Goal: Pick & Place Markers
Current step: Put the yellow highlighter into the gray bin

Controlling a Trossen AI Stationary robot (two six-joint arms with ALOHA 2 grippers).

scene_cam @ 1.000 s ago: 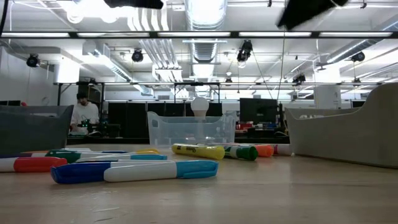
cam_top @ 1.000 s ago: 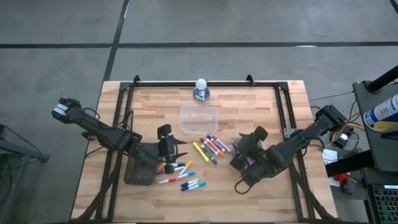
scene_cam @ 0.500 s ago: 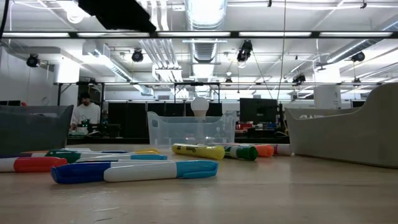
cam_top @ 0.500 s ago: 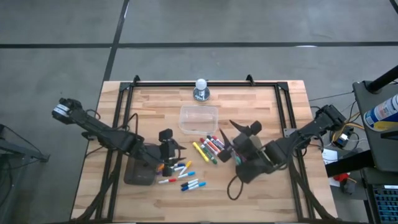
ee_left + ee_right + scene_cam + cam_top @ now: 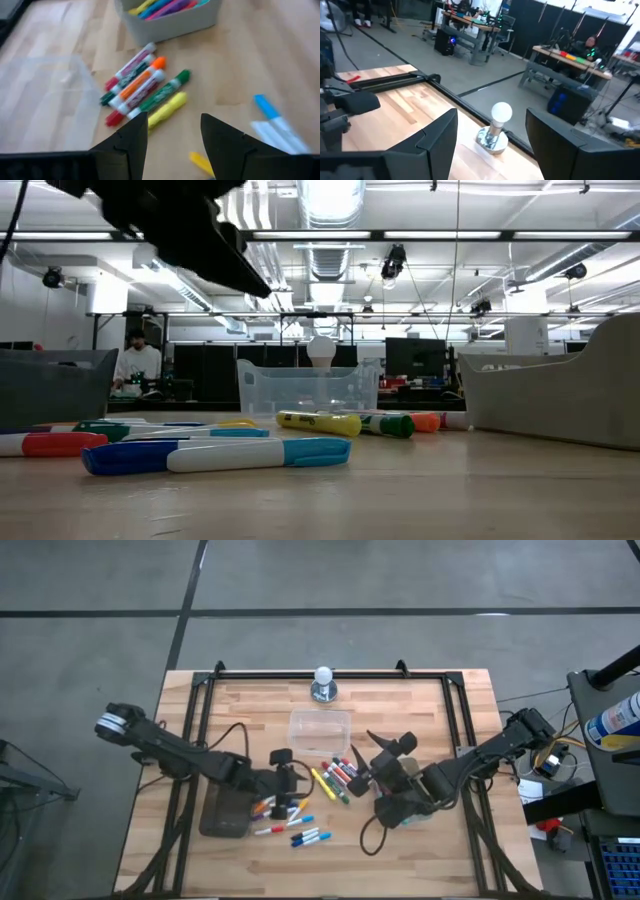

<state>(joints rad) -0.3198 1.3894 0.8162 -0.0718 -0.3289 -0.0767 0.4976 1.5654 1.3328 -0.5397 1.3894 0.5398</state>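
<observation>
Markers (image 5: 335,777) on wooden table (image 5: 250,710), busy workshop behind.

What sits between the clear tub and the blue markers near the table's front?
From above, the fanned marker cluster lies between the tub and the blue markers.

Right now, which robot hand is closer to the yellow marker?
The left hand. It sits right beside the yellow marker, open and empty. The right hand is farther off, past the marker row, open too.
</observation>
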